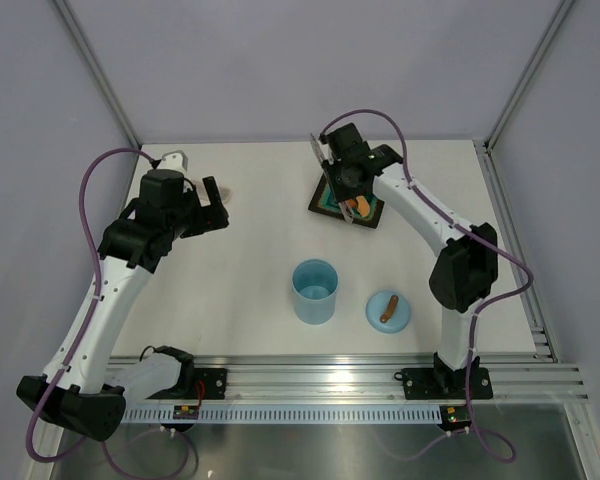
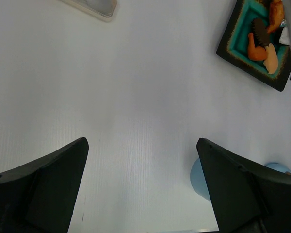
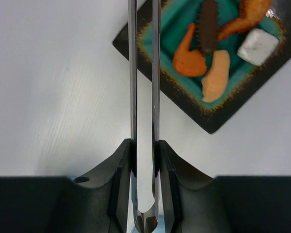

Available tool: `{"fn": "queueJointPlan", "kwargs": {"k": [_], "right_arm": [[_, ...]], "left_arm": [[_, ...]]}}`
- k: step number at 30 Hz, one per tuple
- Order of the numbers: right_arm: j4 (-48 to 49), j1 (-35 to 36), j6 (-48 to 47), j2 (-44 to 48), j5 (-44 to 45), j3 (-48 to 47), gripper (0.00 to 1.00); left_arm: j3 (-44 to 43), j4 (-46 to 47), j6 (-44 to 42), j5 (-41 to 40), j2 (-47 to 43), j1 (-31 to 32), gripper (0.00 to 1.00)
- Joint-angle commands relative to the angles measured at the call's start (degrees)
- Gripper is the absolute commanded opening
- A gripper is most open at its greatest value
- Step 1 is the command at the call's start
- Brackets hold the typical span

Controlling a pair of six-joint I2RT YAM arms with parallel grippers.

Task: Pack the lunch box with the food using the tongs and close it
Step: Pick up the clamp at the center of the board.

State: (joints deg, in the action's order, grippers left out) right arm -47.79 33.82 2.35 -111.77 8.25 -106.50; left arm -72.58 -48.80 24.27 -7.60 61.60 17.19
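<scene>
Tongs (image 3: 144, 97) are slim and silvery, two flat arms nearly parallel, clamped between fingers of right claw (image 3: 144, 145), jaws narrowed onto them. Arms run straight ahead of claw, crossing left corner of plate (image 3: 203, 121); tips cut off by frame edge. Food (image 3: 189, 58) seen ahead-right of claw, on plate: orange pieces, dark ridged stick, pale block. Left claw (image 2: 140, 143) spread wide, nothing gripped. Lunch box (image 1: 314, 290) stood upright, uncovered, well behind right claw; lid (image 1: 388, 310) laid just beside it, brown bar up.
</scene>
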Motion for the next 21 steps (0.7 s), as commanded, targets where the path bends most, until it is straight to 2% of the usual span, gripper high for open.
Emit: {"fn": "queueJointPlan", "kwargs": {"k": [1,10,21], "right_arm": [[-8.27,-4.9,6.07,4.97,-0.94,-4.15,0.34],[-15.14,-12.9,11.53,10.6,0.8,-1.0,0.38],[-16.02,-13.26,11.71,14.47,4.49,3.4,0.39]], "left_arm": [[-0.64,2.13,0.07,-2.24,-1.4,0.04,0.99],[-0.55,1.6,-0.19,-4.8,-1.49,0.12,0.99],[-0.2,0.37,-2.39,-7.79,-1.31,0.04,0.99]]}}
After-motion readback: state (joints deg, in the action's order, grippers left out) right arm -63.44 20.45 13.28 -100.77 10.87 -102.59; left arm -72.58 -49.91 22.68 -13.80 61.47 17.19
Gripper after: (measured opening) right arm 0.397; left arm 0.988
